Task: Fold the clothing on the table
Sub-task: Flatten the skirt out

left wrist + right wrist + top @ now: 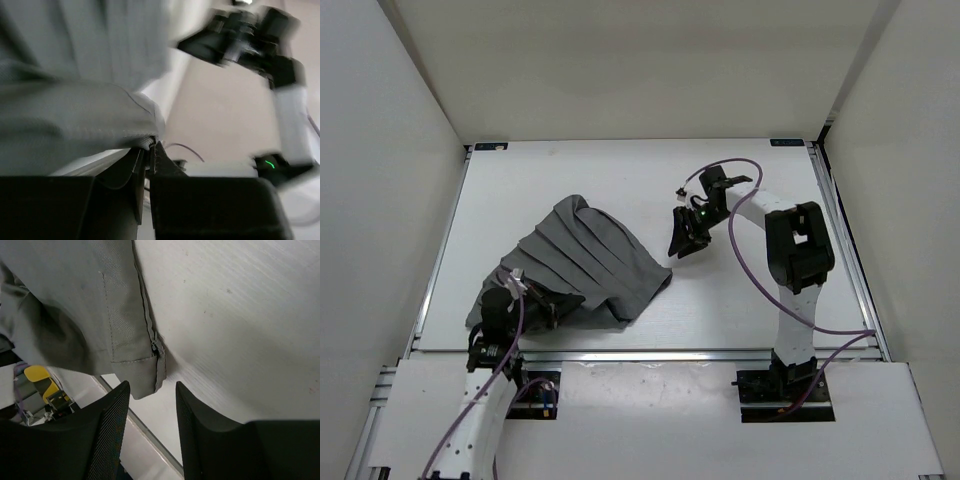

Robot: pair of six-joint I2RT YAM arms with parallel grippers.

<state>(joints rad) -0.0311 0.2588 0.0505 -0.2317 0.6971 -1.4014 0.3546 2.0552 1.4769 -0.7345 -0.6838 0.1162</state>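
While the clothing (585, 260) is lying rumpled, folding is seemingly just starting.
Empty, the right gripper (152, 390) is gaping — the left gripper (149, 150) is hiding its hold; cannot tell.

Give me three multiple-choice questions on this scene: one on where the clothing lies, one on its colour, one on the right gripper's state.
1. Where on the table does the clothing lie?
A) left of centre
B) far right corner
C) hanging off the far edge

2. What colour is the clothing?
A) red
B) grey
C) yellow

3. How does the right gripper stand?
A) clamped shut
B) out of view
C) open

Answers:
1 A, the top view shows it heaped left of centre.
2 B, it is grey in every view.
3 C, the right wrist view shows a clear gap between its jaws.
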